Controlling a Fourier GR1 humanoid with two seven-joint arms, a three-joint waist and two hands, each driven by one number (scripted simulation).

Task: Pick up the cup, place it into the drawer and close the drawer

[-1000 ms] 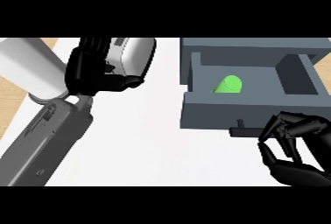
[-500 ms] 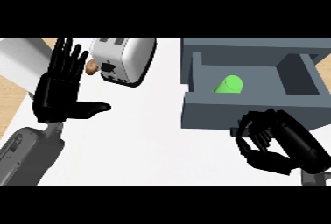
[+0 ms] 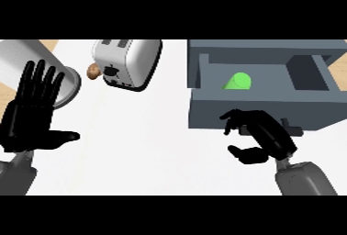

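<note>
Cup point(image 3: 238, 81) already in open drawer point(image 3: 261, 110). Your right hand point(image 3: 261, 137) curled, empty, at front; left hand point(image 3: 32, 114) flat open. Closing remains.

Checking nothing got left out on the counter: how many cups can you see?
1: the green cup lies inside the open drawer, at upper right. The right hand covers part of the drawer's front, so more could be hidden.

A plain white counter point(image 3: 149, 156) fills the room's view, evenly lit, with soft shadows only. Beyond the left hand point(image 3: 27, 126), up and to its right, a silver toaster point(image 3: 129, 59) lies tilted, a small brown object point(image 3: 93, 70) just beside it. Behind that hand's fingertips stands a pale grey cylinder point(image 3: 20, 53). Tan wood point(image 3: 51, 44) shows past the counter's far edge.
</note>
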